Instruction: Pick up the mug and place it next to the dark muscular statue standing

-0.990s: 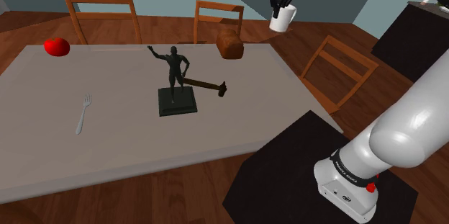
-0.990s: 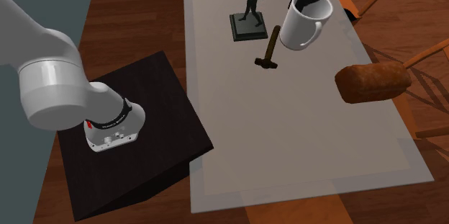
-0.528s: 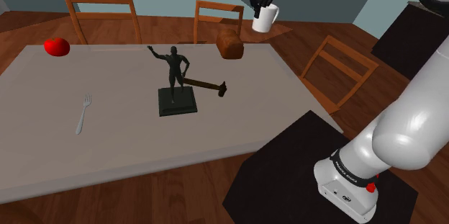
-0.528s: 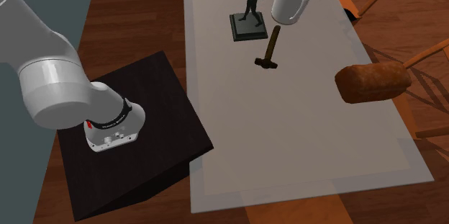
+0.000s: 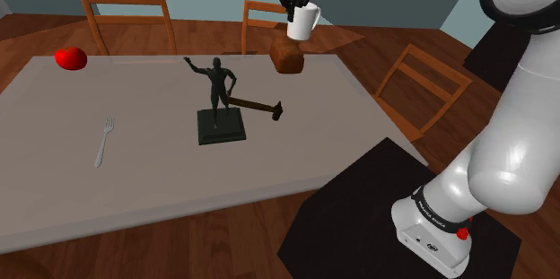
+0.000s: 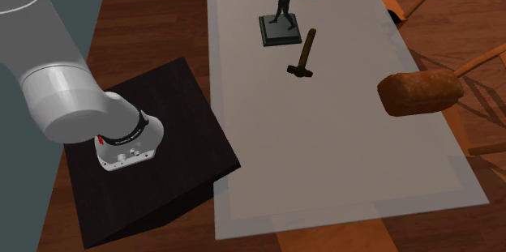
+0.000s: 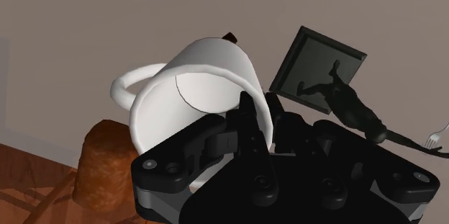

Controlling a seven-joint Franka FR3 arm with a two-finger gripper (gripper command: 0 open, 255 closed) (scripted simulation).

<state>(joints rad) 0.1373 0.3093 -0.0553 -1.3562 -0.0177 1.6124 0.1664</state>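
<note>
My gripper is closed on the rim of the white mug, one finger inside the cup and the other against its outer wall. The mug hangs tilted under me, well above the table.

What has just changed is the mug's place relative to the statue. A second ago it hung farther out to the side, over the table. Half a second ago it was partway across. Now it sits closer to the statue, and in the shoulder view it lines up over the loaf of bread. From my wrist I look past the mug at the statue's dark square base.

So I judge the carry to be well under way, with the grip holding and no slip between the moments. The descent is not yet begun.

The statue, the hammer just beside its base, the loaf and the fork lie as they did earlier. The hammer takes up one side of the base, so I would aim for bare table on another side.
</note>
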